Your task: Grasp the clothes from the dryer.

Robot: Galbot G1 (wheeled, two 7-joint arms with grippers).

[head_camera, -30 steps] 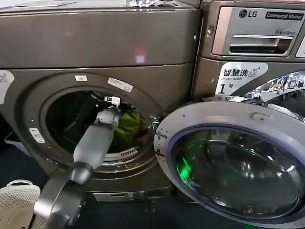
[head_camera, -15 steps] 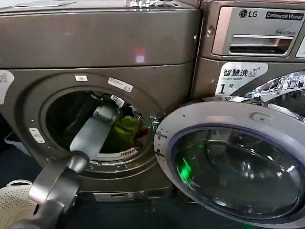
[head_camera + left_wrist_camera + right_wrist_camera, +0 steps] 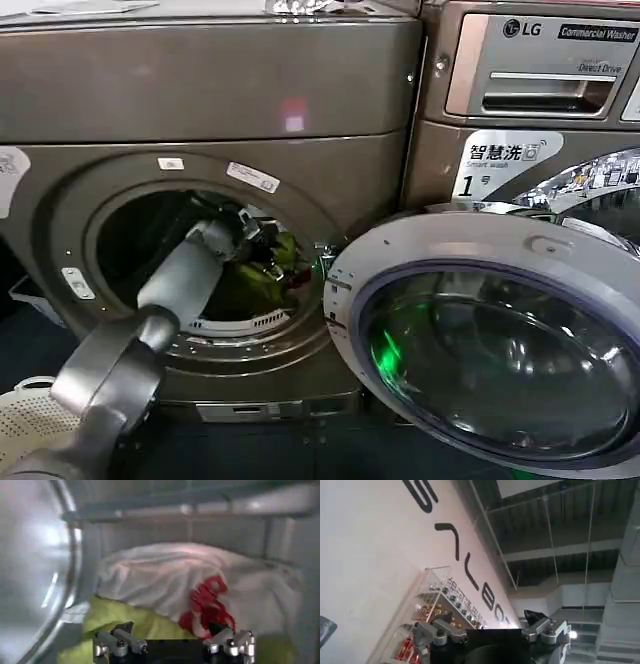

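Head view: the dryer (image 3: pixel 210 90), a large bronze-brown front-loading machine, fills the left and centre of the scene, with its round porthole facing the robot. Its silver-rimmed glass door (image 3: pixel 490 340) is swung fully open to the right and stands in front of the neighbouring LG-marked machine (image 3: pixel 540 60), which carries a white label (image 3: pixel 500 165) with the numeral 1. A perforated white basket (image 3: pixel 30 420) sits on the floor at the near left corner.

The left arm (image 3: pixel 150 320) rises from the near left and reaches through the porthole into the drum. The left gripper (image 3: pixel 262 245) is inside the opening, just above and against the clothes (image 3: pixel 255 285), of which a lime-green piece is visible low in the drum, toward its right side.

Left wrist view: the clothes lie heaped against the far wall of the drum (image 3: pixel 45 570). A white piece with a red print (image 3: pixel 210 605) lies on top, with the lime-green piece (image 3: pixel 135 625) nearer the gripper. The left gripper (image 3: pixel 175 642) has its fingers (image 3: pixel 120 642) spread apart, with nothing between them.

Right wrist view: the right gripper (image 3: pixel 492 632) is raised clear of the machines, pointing at a white wall and ceiling, with its fingers (image 3: pixel 437 632) spread apart and holding nothing
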